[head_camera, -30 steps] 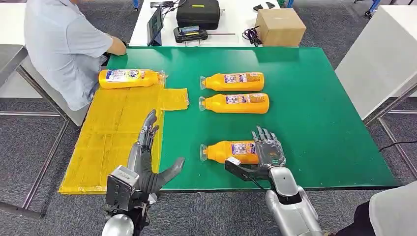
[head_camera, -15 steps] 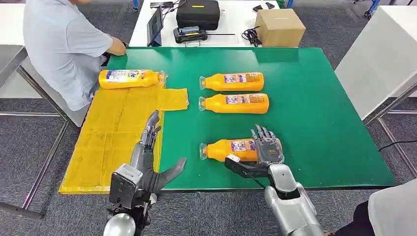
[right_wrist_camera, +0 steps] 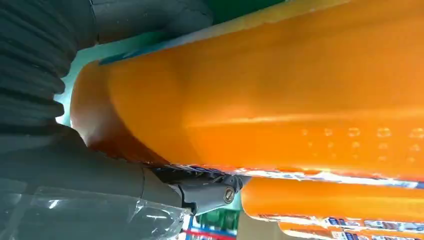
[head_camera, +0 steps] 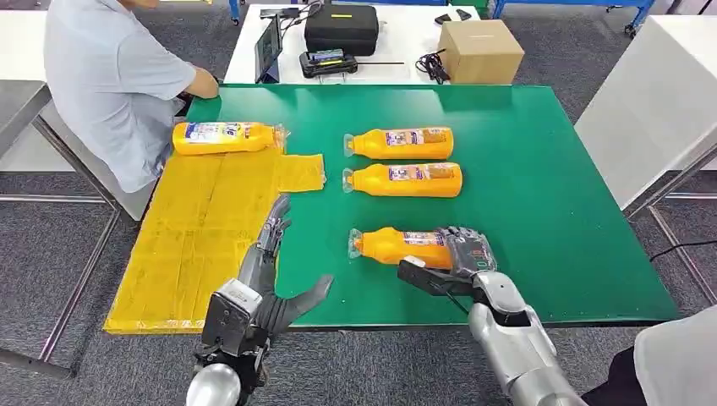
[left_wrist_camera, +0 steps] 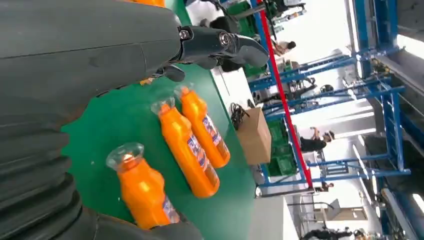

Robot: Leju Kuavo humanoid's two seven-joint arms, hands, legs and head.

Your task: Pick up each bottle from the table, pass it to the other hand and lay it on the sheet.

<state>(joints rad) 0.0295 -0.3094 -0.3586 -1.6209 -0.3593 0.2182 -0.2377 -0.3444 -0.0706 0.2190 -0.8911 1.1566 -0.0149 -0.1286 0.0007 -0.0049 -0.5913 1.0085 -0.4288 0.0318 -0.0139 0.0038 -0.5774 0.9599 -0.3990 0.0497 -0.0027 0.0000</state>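
Orange near bottle (head_camera: pixel 402 246) lies on the green table (head_camera: pixel 541 169), the right hand (head_camera: pixel 465 258) wrapped round its base; the left hand (head_camera: pixel 266 275) spreads empty beside the yellow sheet (head_camera: pixel 194 228). From the right wrist, fingers (right_wrist_camera: pixel 205 192) hug that bottle (right_wrist_camera: pixel 280 100).

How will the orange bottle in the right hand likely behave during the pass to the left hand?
The orange bottle looks full, so probably heavy for its size. Its glossy plastic and label may be slippery. The right hand holds it near its base, so the cap end may sag; being round, it may roll once laid down.
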